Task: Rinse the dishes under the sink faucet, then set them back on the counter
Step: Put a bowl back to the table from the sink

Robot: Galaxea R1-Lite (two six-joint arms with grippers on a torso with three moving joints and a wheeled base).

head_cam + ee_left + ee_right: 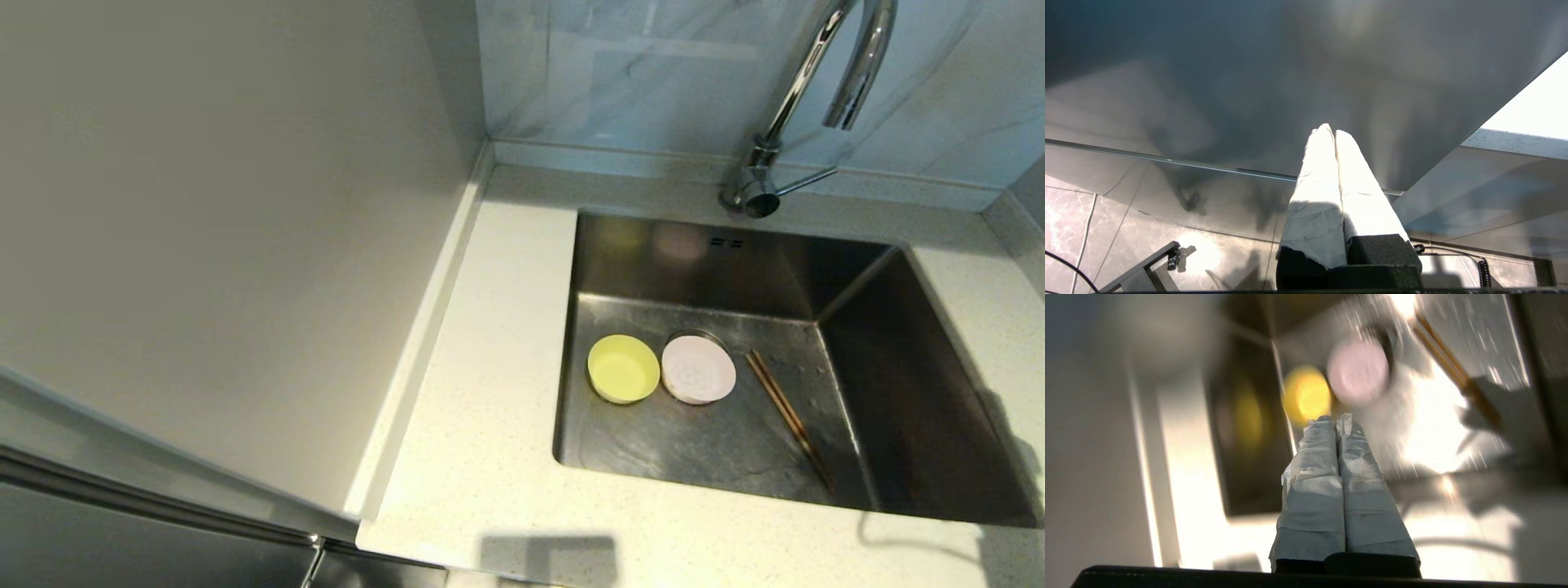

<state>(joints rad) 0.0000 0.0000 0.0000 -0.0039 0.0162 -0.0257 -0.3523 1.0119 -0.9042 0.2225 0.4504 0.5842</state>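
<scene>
In the head view the yellow-green bowl [623,368] and the pale pink bowl [697,369] sit side by side on the floor of the steel sink [710,445]. The brown chopsticks [788,416] lie just right of the pink bowl. The chrome faucet [804,90] stands behind the basin, no water running. Neither arm appears in the head view. My right gripper [1336,418] is shut and empty, above the near counter, facing the yellow-green bowl [1306,395], pink bowl [1359,371] and chopsticks [1455,371]. My left gripper [1329,131] is shut and empty, low beside a dark cabinet panel.
The speckled off-white counter [482,392] surrounds the sink, with a raised rim against the grey-beige wall panel [220,229] on the left. A marble-look backsplash [653,73] runs behind the faucet. Tiled floor [1167,253] and cables show below the left gripper.
</scene>
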